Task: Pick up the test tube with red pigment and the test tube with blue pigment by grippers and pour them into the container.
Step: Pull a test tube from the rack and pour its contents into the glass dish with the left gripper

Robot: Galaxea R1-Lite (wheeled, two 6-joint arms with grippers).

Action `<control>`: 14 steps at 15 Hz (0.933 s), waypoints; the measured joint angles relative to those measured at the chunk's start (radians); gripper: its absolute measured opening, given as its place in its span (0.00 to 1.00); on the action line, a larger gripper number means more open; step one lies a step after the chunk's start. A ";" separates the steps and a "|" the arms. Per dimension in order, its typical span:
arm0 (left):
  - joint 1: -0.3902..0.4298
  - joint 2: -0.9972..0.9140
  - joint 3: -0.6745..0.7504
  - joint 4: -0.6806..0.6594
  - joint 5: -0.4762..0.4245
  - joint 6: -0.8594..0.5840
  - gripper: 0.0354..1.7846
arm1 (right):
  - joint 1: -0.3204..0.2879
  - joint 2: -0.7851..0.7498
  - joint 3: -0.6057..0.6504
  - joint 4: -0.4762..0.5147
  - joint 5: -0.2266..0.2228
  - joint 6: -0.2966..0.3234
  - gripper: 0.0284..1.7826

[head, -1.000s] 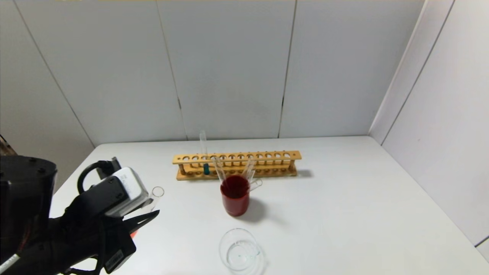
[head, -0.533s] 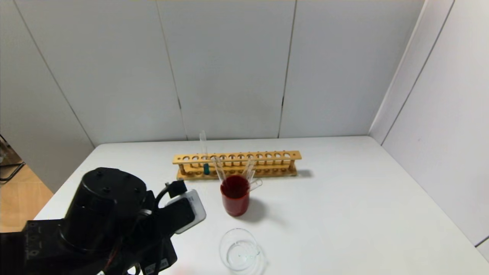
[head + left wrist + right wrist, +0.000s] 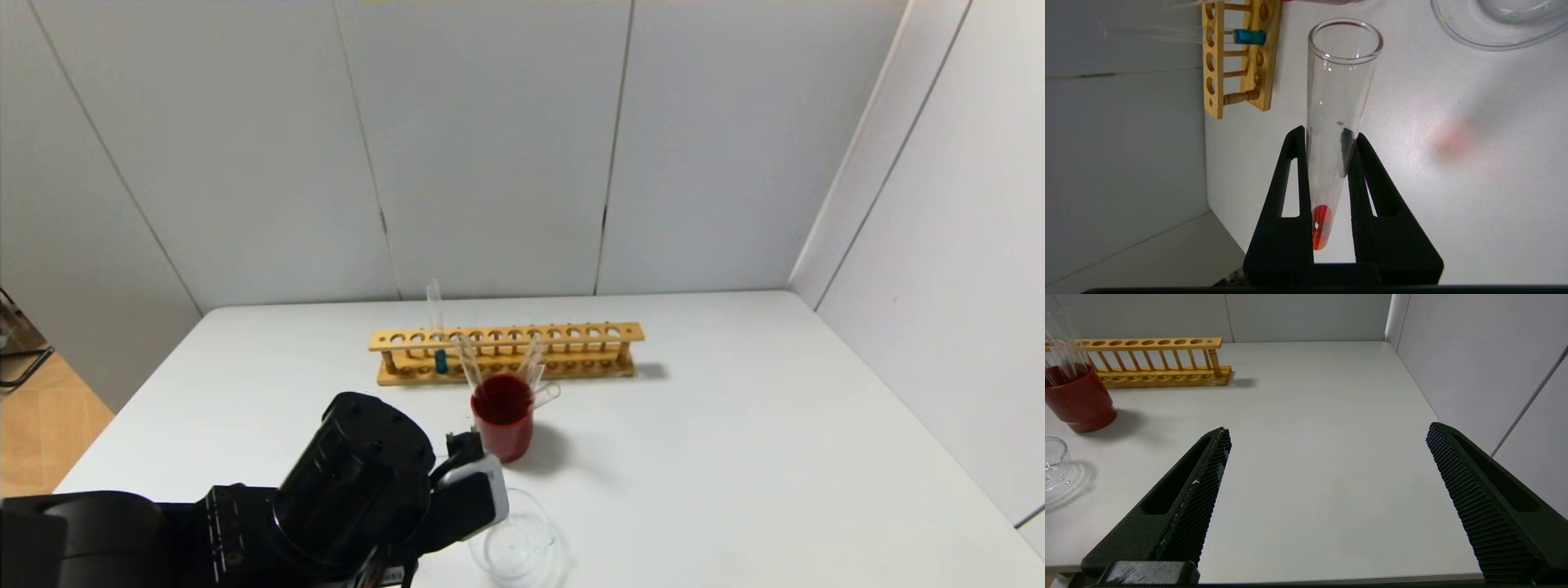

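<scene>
Head view: my left claw (image 3: 457, 523) sat well above the desk (image 3: 735, 457), just beside the container (image 3: 518, 543); blue-pigment tube (image 3: 441, 359) stood in the rack (image 3: 506, 353).
Left wrist view: claw pinched the red-pigment tube (image 3: 1331, 134) around its middle; glass looked thin, slick and breakable, so I judged a gentle, mid-tube hold best.
Right wrist view: my right claw (image 3: 1327, 473) hung spread over bare desk, with open room and the edge near.
</scene>
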 joint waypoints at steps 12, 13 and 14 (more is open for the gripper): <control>-0.022 0.109 -0.006 0.000 0.046 0.221 0.16 | 0.000 0.000 0.000 0.000 0.000 0.000 0.98; -0.023 0.117 -0.007 0.000 0.058 0.232 0.16 | 0.000 0.000 0.000 0.000 0.000 0.000 0.98; -0.022 0.126 -0.011 0.001 0.066 0.249 0.16 | -0.001 0.000 0.000 0.000 0.000 0.000 0.98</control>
